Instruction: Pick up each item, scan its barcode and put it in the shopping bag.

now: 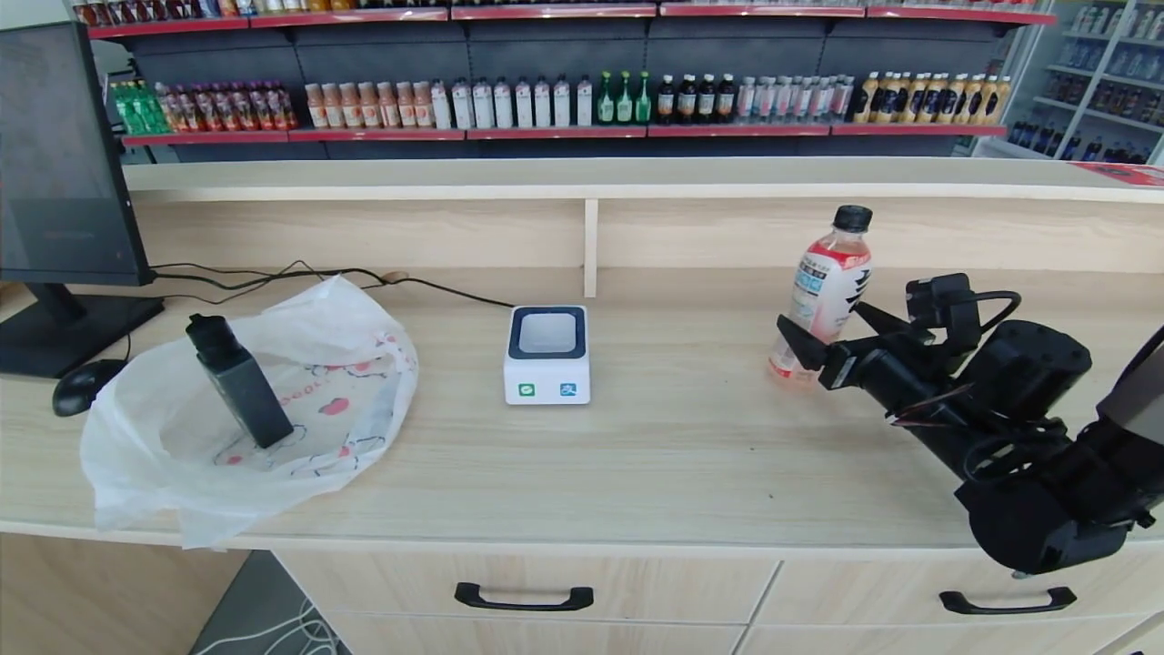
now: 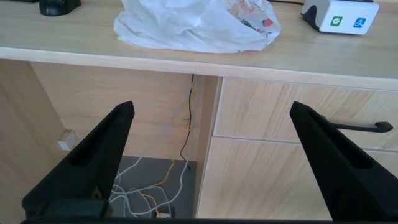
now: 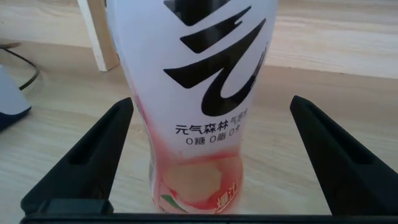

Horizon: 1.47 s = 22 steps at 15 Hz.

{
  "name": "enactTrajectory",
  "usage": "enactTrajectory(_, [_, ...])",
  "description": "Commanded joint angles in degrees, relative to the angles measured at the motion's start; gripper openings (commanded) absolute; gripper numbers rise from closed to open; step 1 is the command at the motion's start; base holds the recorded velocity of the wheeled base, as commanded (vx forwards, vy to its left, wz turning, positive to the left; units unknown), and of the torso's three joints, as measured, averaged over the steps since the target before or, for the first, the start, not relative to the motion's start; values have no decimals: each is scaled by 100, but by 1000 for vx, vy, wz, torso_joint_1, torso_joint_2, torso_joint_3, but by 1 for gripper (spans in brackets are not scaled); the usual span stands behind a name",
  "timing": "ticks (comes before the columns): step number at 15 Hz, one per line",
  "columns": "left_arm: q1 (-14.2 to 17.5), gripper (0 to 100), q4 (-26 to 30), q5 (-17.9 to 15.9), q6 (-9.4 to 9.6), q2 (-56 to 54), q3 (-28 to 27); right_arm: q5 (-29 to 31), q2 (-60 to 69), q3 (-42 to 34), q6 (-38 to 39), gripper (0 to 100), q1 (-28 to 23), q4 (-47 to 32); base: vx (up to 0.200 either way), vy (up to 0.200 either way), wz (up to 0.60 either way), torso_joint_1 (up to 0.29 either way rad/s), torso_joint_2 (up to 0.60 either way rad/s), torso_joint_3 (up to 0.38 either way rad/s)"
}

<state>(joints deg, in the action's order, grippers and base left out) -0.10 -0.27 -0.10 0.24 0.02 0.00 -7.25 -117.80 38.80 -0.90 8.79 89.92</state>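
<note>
Inside the white plastic shopping bag [image 1: 145, 455] stands a dark rectangular bottle [image 1: 238, 380]; the right gripper [image 1: 821, 320], spread, brackets the apparently unscanned pink drink bottle [image 1: 826, 273].

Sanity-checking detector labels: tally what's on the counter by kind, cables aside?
bag: 1
drink bottle: 1
dark container in the bag: 1
scanner: 1
monitor: 1
mouse: 1
Total: 6
</note>
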Motion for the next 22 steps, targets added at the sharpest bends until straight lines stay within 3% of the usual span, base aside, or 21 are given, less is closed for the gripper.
enactTrajectory(1, [1,100,0,1,2,-2,0,-4,-261,233,-6,100,18,8,0,0,0,0,0,0])
enactTrajectory(9, [1,100,-8,1,2,-2,0,-4,-622,892,37,100,18,8,0,0,0,0,0,0])
enactTrajectory(16, [1,100,-8,1,11,-2,0,-4,-604,787,108,100,-18,8,0,0,0,0,0,0])
enactTrajectory(17, [1,100,-8,1,11,-2,0,-4,-604,752,108,0,-18,8,0,0,0,0,0,0])
enactTrajectory(22, [1,100,-8,1,2,-2,0,-4,-534,787,108,0,-44,8,0,0,0,0,0,0])
